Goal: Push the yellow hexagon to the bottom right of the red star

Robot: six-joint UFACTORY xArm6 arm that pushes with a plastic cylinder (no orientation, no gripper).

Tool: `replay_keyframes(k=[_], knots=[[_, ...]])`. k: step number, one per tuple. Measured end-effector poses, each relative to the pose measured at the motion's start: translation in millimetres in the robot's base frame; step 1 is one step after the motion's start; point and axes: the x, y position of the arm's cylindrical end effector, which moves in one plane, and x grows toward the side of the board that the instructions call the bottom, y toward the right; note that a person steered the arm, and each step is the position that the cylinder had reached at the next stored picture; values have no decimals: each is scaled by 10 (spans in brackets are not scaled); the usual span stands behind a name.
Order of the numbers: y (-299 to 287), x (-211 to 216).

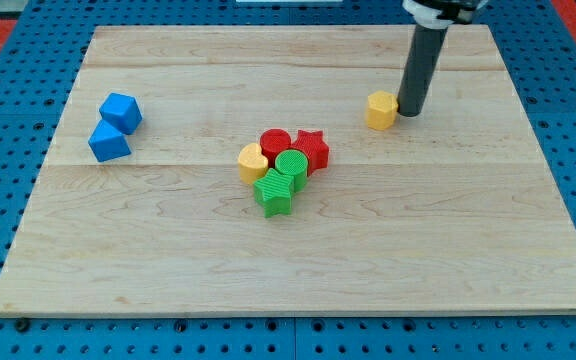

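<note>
The yellow hexagon lies on the wooden board, up and to the right of the red star. My tip stands just to the hexagon's right, touching or almost touching it. The red star sits at the right end of a tight cluster near the board's middle.
The cluster also holds a red cylinder, a green cylinder, a green star and a yellow heart. Two blue blocks lie at the view's left. The board rests on a blue pegboard.
</note>
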Motion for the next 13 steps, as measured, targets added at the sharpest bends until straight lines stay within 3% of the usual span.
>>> replay_keyframes(k=[1, 3, 4, 5, 7, 8, 9, 10, 12, 13], knots=[[279, -451], [-226, 353], [-108, -91], [-512, -246], [-463, 650], [-454, 894], [386, 1021], [-84, 1306], [-726, 1302], [-728, 1347]])
